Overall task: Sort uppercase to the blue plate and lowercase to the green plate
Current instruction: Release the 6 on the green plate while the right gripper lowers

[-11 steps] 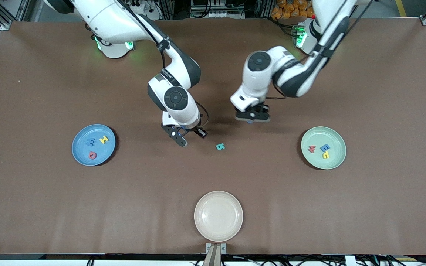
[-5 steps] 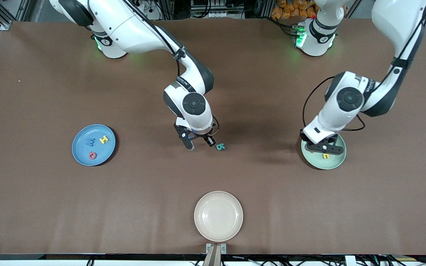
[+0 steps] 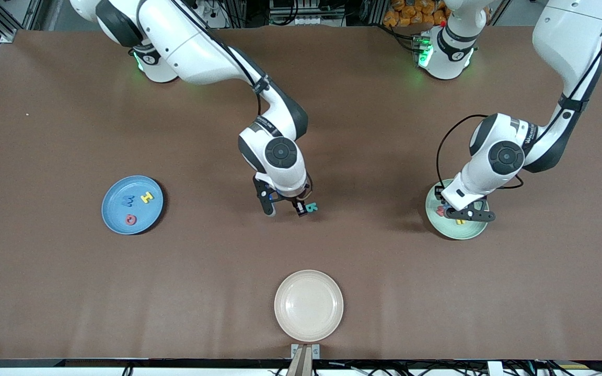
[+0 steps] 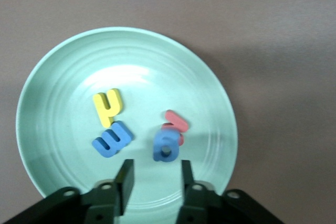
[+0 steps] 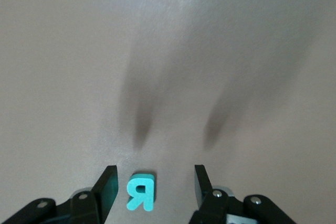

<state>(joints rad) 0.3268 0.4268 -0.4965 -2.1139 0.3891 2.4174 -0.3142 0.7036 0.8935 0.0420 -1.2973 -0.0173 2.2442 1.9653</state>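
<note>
The teal-green uppercase R [image 5: 140, 192] lies flat on the table between the fingers of my open right gripper [image 5: 155, 190], closer to one finger [image 5: 107, 186], with neither touching it. In the front view the R [image 3: 311, 207] is mid-table beside the right gripper [image 3: 286, 210]. My left gripper [image 4: 156, 179] hangs open and empty over the green plate [image 4: 58, 77]. The lowercase letters lie in that plate: yellow h [image 4: 107, 106], blue E-like letter [image 4: 112, 140], and blue g [image 4: 167, 147] resting against the red w [image 4: 176, 121]. The blue plate [image 3: 110, 209] holds W [image 3: 128, 200], H [image 3: 146, 197] and Q [image 3: 131, 219].
A cream plate [image 3: 309, 305] stands at the table's edge nearest the front camera, midway along it. The green plate [image 3: 468, 231] is toward the left arm's end and the blue plate toward the right arm's end.
The left gripper carried the blue g over the green plate, opened, and the g now lies in the plate. The right gripper moved over to the R and came down around it.
</note>
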